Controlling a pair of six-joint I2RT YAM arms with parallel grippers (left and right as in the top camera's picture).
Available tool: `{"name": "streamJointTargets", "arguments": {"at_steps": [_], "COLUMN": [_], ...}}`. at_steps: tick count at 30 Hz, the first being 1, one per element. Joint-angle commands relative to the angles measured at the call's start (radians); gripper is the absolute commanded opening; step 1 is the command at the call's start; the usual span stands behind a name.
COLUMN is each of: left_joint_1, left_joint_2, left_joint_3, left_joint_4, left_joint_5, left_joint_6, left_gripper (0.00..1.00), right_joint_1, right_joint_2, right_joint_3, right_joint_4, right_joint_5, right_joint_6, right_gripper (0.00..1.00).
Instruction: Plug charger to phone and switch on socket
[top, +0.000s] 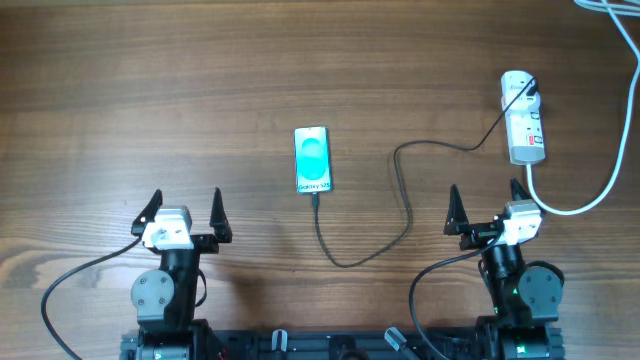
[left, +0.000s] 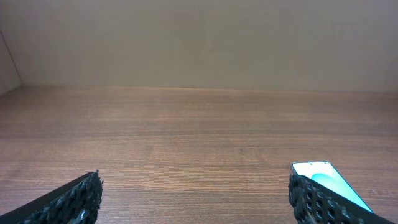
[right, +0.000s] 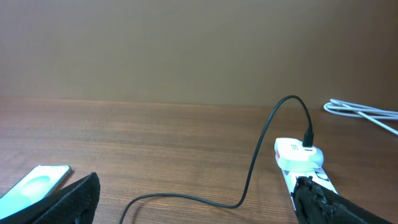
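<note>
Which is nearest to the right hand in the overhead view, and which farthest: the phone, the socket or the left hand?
1. socket: just ahead of the right hand, slightly to its right.
2. phone: mid-table, off to its left.
3. left hand: far left, on the other side of the table.

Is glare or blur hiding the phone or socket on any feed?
Overhead: even light, sharp, phone screen bright but not washed out. Left wrist: phone partly behind a dark finger. Right wrist: socket clear, no glare.
</note>
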Motion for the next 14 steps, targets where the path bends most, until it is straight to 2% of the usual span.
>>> {"name": "streamJointTargets", "arguments": {"at_steps": [1, 14], "left_joint_1": [0.007, 0.007], "left_joint_2": [-0.010, -0.010], "left_joint_3": [-0.006, -0.006], "left_joint_4": [-0.002, -0.001], "left_joint_5": [-0.010, -0.010], "left_joint_6": [0.016, 0.016], "left_gripper": [1.00, 1.00], "right_joint_1": [-0.004, -0.004], "right_joint_2": [-0.010, -0.010], "right_joint_3": [-0.002, -0.002], "right_joint_4": [0.003, 0.003], "right_joint_5": [0.013, 0.013], "right_joint_6": [0.006, 0.006], "right_gripper": [1.00, 1.00]}}
